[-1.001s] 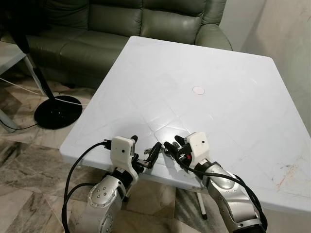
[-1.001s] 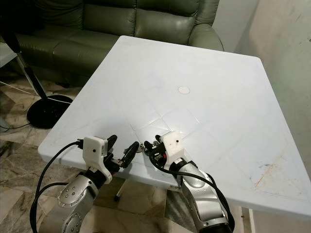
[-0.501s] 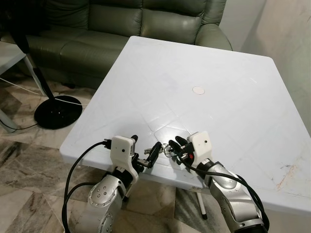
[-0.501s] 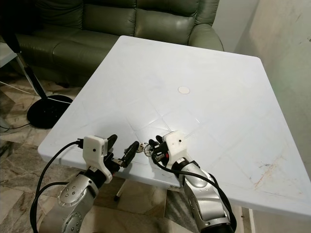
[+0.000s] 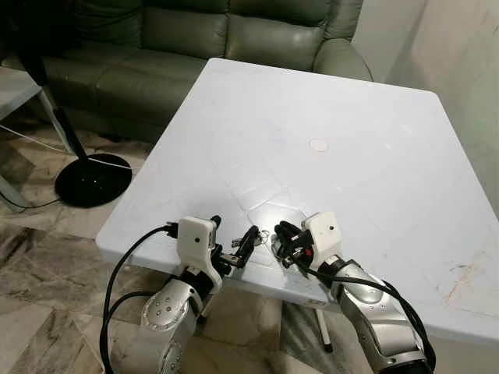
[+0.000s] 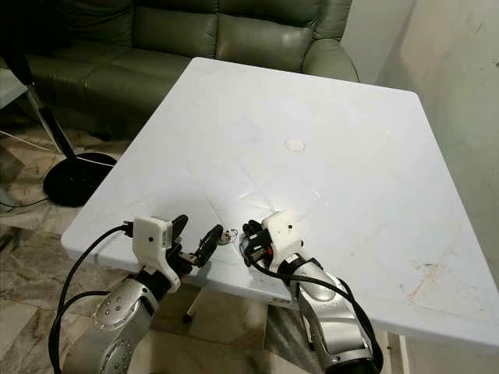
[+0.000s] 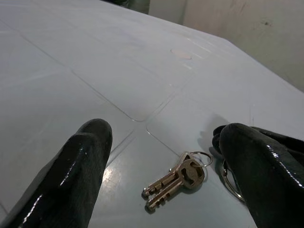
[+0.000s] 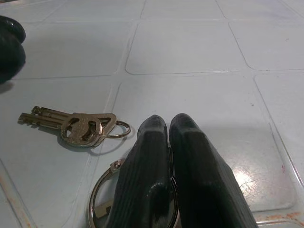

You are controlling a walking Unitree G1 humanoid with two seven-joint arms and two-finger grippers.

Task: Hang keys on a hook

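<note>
Two brass keys (image 7: 175, 183) on a small ring lie flat on the white table (image 5: 327, 101) close to its near edge, also seen as the keys (image 8: 71, 127). A larger steel ring (image 8: 102, 197) separate from them sits under my right gripper (image 8: 168, 130), whose fingers are pressed together on it. That right gripper (image 5: 282, 238) rests low on the table just right of the keys. My left gripper (image 5: 234, 227) is open at the table edge just left of them, and the keys lie ahead between its fingers (image 7: 78, 175).
A small round plug (image 5: 318, 145) marks the table's middle, and faint reddish scuffs (image 5: 460, 280) sit near its right front corner. Behind the table is a green leather sofa (image 5: 195, 47). A black fan base (image 5: 93, 179) with cable stands on the marble floor at left.
My right gripper has edged slightly right and away from the left finger, and the keys now show on the table between the two grippers. The left arm has barely moved.
</note>
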